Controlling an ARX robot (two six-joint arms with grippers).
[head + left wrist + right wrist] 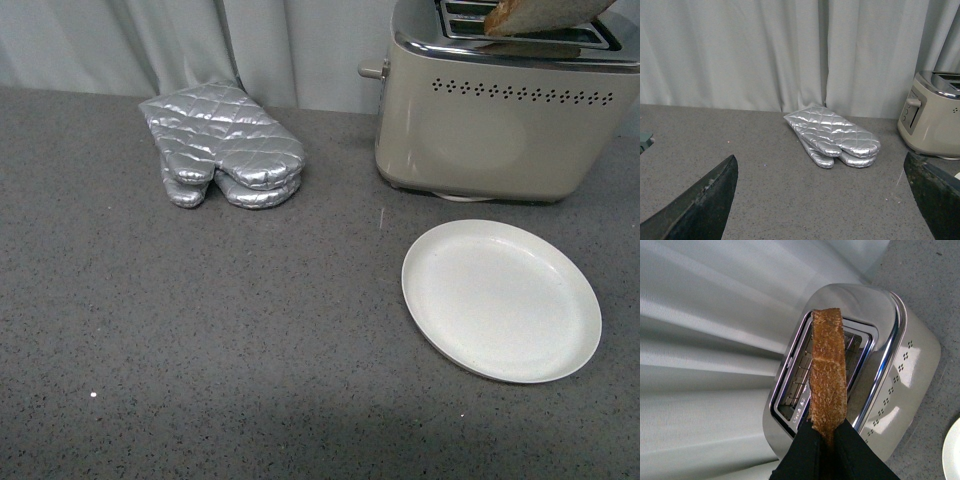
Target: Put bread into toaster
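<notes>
The bread (827, 365) is pictured clamped edge-on between the fingers of the right gripper (828, 432), poised over the open slots of the toaster (500, 130), while the left gripper (820, 156) is held spread wide apart above the countertop (200, 330), facing the silver oven mitts (225, 145).

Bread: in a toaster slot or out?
Out. The right gripper holds the bread edge-on over the toaster's slots; its whole length shows above the chrome top. Whether its far end touches the rim: cannot tell.
</notes>
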